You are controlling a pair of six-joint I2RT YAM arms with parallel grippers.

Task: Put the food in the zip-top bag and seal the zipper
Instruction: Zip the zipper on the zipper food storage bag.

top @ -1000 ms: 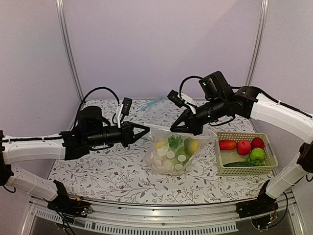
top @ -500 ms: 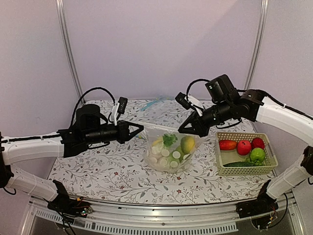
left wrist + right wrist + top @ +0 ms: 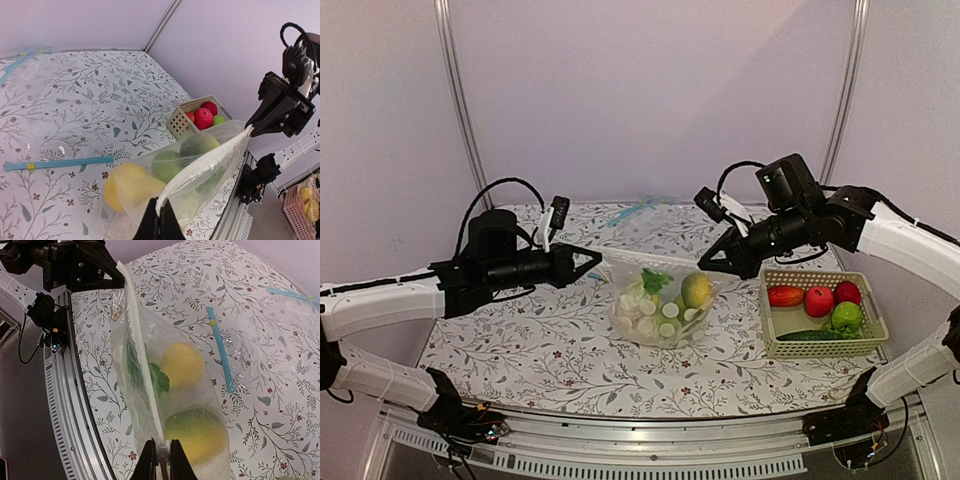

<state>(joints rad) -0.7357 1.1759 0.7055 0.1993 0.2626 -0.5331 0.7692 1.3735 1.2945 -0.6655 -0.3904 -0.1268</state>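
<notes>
Both claws pinch opposite ends of the zip-top bag (image 3: 660, 312)'s mouth in the centre of the top view, left claw (image 3: 594, 263) and right claw (image 3: 706, 264). They stretch it taut, probably so the edges line up for sealing. The lemon (image 3: 696, 290) and the greens are inside (bag belly sags toward the surface (image 3: 520, 340)).

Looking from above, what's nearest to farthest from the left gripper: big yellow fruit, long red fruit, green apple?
1. Big yellow fruit, in the bag the left gripper holds.
2. Long red fruit, basket's left end.
3. Green apple, basket's right end.
</notes>
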